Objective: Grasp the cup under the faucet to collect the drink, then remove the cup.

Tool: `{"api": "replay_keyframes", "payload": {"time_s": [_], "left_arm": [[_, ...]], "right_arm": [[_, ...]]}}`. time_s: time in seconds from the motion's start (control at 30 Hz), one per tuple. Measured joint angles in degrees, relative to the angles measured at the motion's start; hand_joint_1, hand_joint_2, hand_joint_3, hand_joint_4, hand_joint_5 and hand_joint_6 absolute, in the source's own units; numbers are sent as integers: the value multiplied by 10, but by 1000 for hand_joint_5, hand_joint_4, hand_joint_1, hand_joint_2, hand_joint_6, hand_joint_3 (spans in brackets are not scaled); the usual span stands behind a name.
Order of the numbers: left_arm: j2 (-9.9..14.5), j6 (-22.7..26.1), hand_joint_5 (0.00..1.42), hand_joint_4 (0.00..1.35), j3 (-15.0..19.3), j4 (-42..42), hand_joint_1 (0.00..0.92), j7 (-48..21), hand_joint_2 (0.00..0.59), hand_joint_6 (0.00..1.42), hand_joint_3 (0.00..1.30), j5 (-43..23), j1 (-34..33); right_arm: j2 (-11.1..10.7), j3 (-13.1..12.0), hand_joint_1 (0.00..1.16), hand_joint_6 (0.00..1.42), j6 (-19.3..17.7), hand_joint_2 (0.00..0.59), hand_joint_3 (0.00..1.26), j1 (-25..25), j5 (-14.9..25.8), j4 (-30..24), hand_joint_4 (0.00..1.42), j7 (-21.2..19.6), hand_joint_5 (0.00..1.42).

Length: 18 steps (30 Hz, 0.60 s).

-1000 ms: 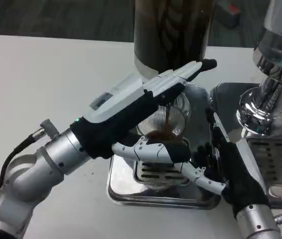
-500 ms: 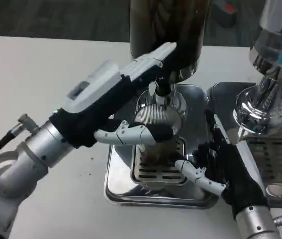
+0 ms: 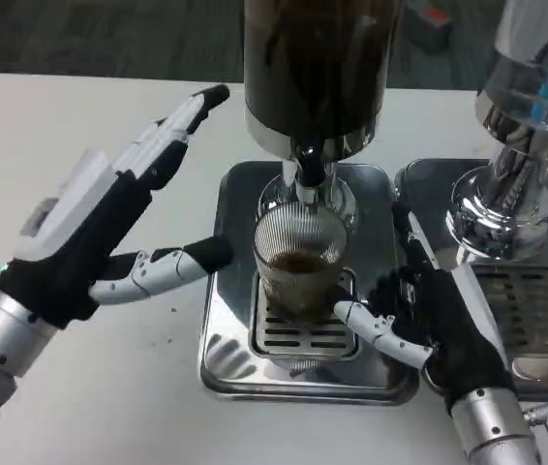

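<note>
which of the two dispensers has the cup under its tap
The dark-filled dispenser at centre; the ribbed cup stands under it. The clear dispenser on the right has none.

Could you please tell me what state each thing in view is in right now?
Cup: upright on the drip tray under the faucet, partly filled with dark drink.
Faucet: no stream showing.
Left hand: open, clear of the cup.
Right hand: beside the cup, fingers at its side; grip unclear.

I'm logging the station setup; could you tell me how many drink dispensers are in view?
2: the dark dispenser stands above the cup at centre; the clear dispenser stands at the right edge, partly cropped. More may sit outside the frame.
</note>
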Motion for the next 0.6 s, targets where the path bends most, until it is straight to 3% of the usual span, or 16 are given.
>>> {"api": "replay_keyframes", "payload": {"time_s": [0.3,0.6], "left_arm": [[11,48,16,0,8,48,0,46,119,0,0,55,46],[11,60,14,0,-19,97,0,63,119,0,0,78,49]], "right_arm": [[2,5,691,102,-7,182,0,-10,1,1,0,10,0],[14,7,691,106,-18,182,0,-24,8,24,0,21,0]]}}
